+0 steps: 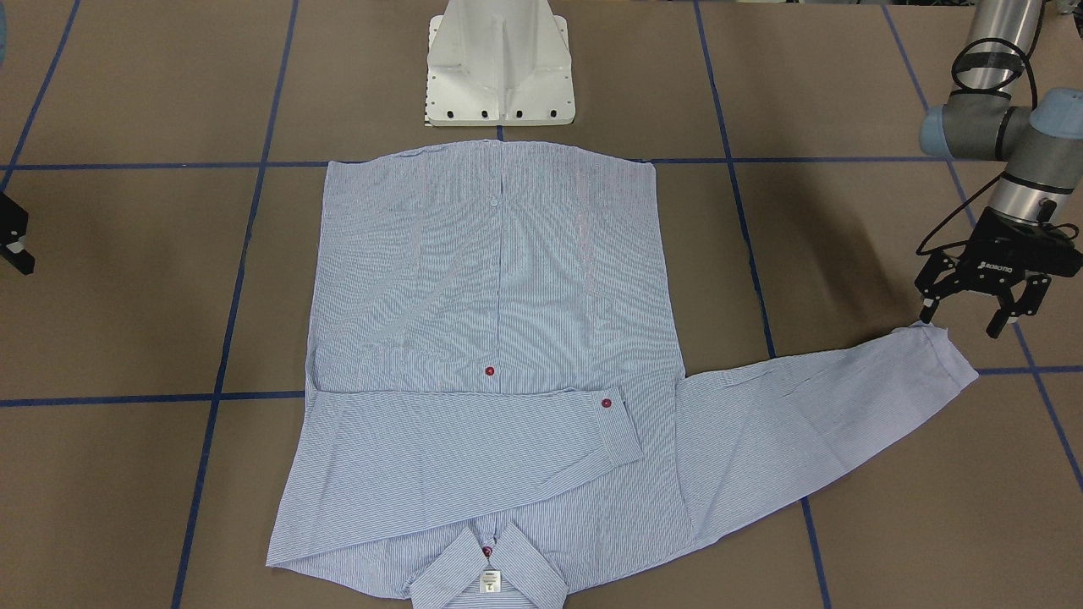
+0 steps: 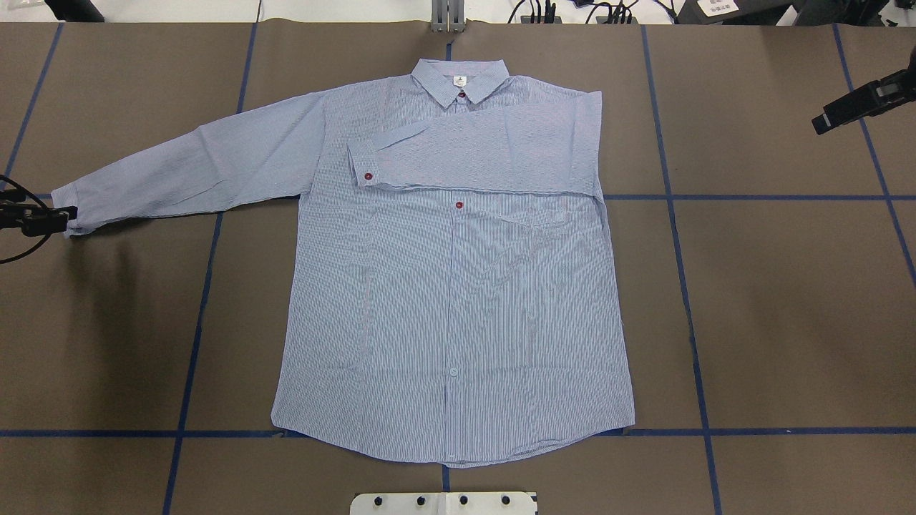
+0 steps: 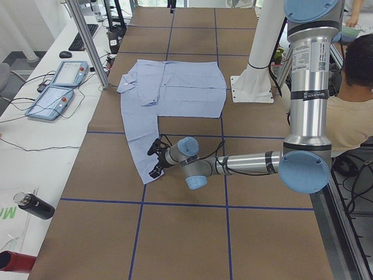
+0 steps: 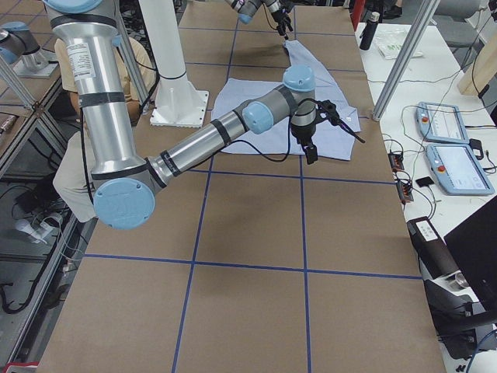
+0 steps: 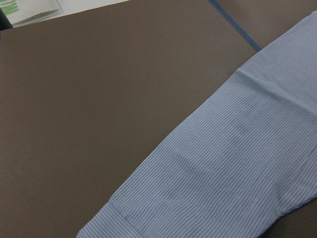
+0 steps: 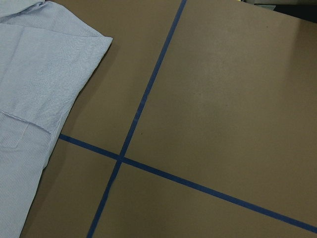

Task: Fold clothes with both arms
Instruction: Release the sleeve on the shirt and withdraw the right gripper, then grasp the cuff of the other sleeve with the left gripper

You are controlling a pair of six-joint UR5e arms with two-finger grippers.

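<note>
Across the brown tabletop [image 2: 787, 286] runs a grid of blue tape lines [image 2: 687, 300], and the robot's white base [image 1: 499, 68] stands at its near edge. Seen from the left end, a white bench [image 3: 35, 146] runs along the far side. It carries two blue-framed pendants [image 3: 58, 87], a keyboard [image 3: 83, 35] and a mouse [image 3: 65, 54]. A person [image 3: 355, 99] sits behind the robot.

For containers, the bench holds a black bottle [image 3: 35, 206] and a red bottle [image 3: 14, 261], both standing upright. Whether anything is in them cannot be told.

The shirt [image 2: 458, 300] lies flat and front up in the middle of the tabletop. Its hem is toward the base and its collar [image 2: 461, 79] is on the far side. The sleeve on the robot's right is folded across the chest, and its cuff [image 2: 363, 166] with a red button rests left of the placket. The other sleeve [image 2: 193, 168] stretches straight out to the robot's left.

The left pincer [image 1: 963, 323] hangs low at the end of that sleeve. Its fingers are spread wide and clamp nothing, and one fingertip is at the cuff's edge. The right pincer [image 2: 855, 107] is well clear of the shirt, off its folded side, above bare tabletop. Seen from the right end, its fingers look spread with nothing between them.
</note>
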